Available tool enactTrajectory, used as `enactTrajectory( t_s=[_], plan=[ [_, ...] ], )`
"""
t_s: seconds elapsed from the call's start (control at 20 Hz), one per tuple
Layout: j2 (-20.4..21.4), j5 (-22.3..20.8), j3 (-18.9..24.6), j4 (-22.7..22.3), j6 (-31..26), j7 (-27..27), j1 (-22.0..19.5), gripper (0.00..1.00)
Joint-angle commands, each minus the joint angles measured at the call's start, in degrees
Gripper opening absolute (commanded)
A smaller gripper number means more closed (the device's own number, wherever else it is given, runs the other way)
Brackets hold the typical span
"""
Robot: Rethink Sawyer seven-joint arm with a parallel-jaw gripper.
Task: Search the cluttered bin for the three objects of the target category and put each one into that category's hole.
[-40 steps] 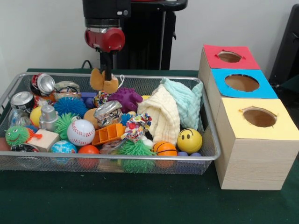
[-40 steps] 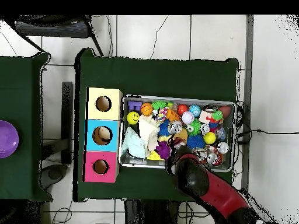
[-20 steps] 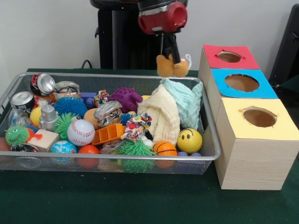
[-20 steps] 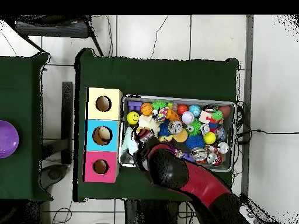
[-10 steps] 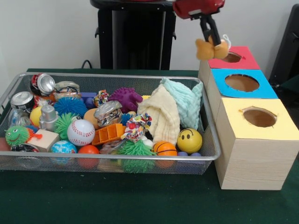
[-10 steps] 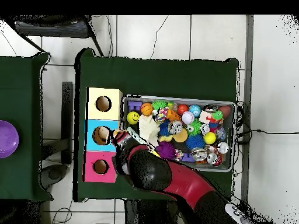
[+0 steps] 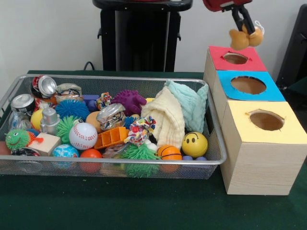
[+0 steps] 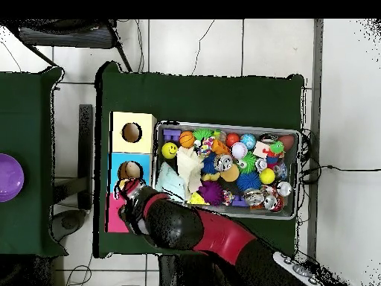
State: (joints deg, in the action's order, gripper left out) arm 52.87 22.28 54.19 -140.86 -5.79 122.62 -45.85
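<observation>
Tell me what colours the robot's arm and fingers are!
The arm is shiny red, with rounded black parts near both ends. Its fingers are thin, dark and straight, sticking down from a rounded red wrist.

The light on my table is soft and even, and it seems to come from above. The wall behind me looks pale and flat. The wooden boxes (image 7: pixel 261 143) drop only a thin dark shadow on the green cloth (image 7: pixel 144 206). Small bright spots shine on the shiny cans (image 7: pixel 44 86) and on the bin (image 7: pixel 120 162) rim. The smiley ball (image 7: pixel 194 143) has a little white shine too. My arm (image 8: pixel 193 231) looks smeared from above. The far toys look a bit fuzzy; the near ones look sharper.
</observation>
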Motion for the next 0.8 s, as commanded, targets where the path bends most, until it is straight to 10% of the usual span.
enactTrajectory(
  t_s=[0.05,0.8],
  plan=[
    [-6.76,4.07,7.83,-5.01,-2.6,18.87,-1.91,0.0],
    [-22.86,2.92,0.37,0.65,-6.28,7.97,-0.64,0.0]
  ],
)
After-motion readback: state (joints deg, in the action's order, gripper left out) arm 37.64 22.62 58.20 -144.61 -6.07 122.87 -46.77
